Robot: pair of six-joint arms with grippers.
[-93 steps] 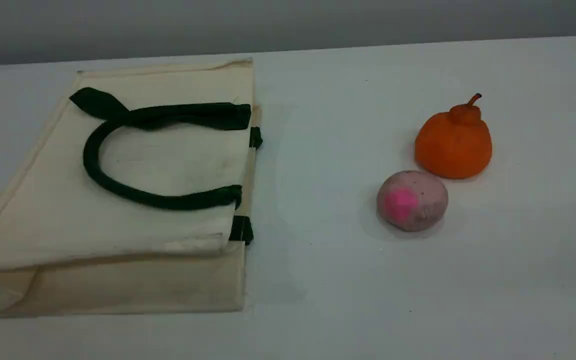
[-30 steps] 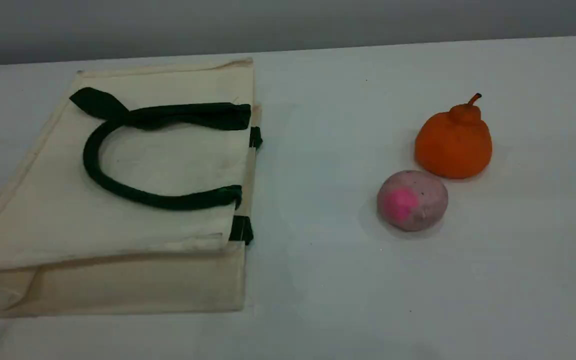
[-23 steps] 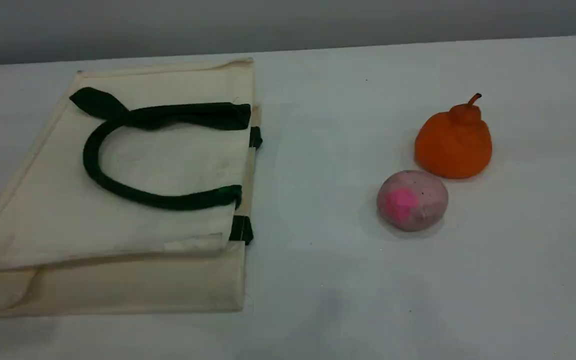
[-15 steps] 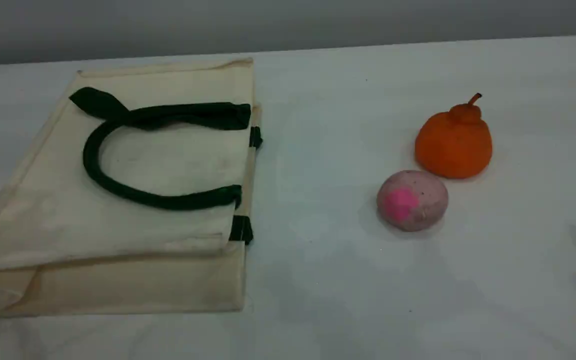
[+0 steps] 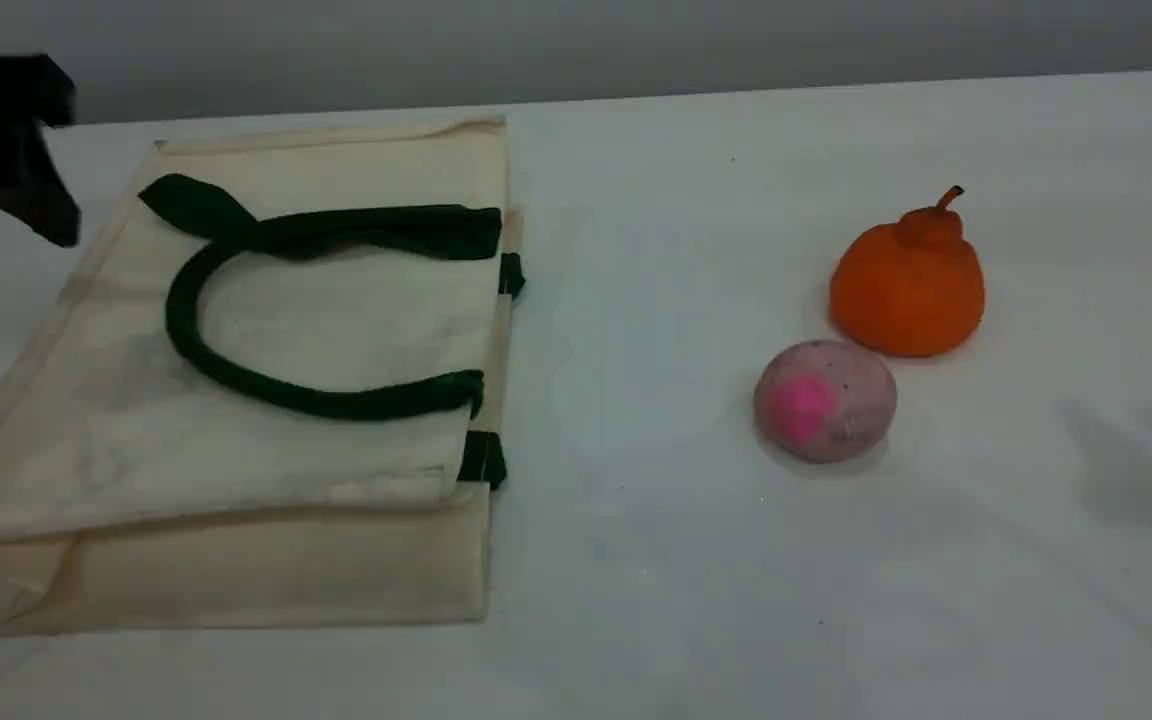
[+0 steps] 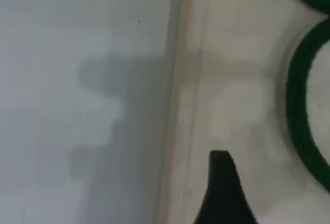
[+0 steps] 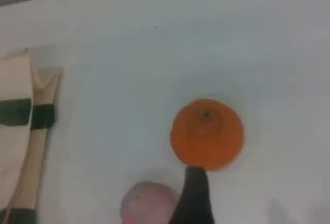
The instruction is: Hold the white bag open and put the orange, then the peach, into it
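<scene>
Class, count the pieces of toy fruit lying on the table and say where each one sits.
2. The orange sits far right on the table; the peach lies just in front of it, slightly left. None shows inside the flat white bag.

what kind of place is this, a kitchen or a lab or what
Probably a robot test bench, not a kitchen: a bare white table with only a white bag, a toy orange and a peach, plain grey wall behind.

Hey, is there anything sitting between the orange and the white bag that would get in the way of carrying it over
Nothing visible stands on the bare table between the orange and the white bag. The peach sits just in front of the orange, off that line. The bag itself lies flat and closed.
</scene>
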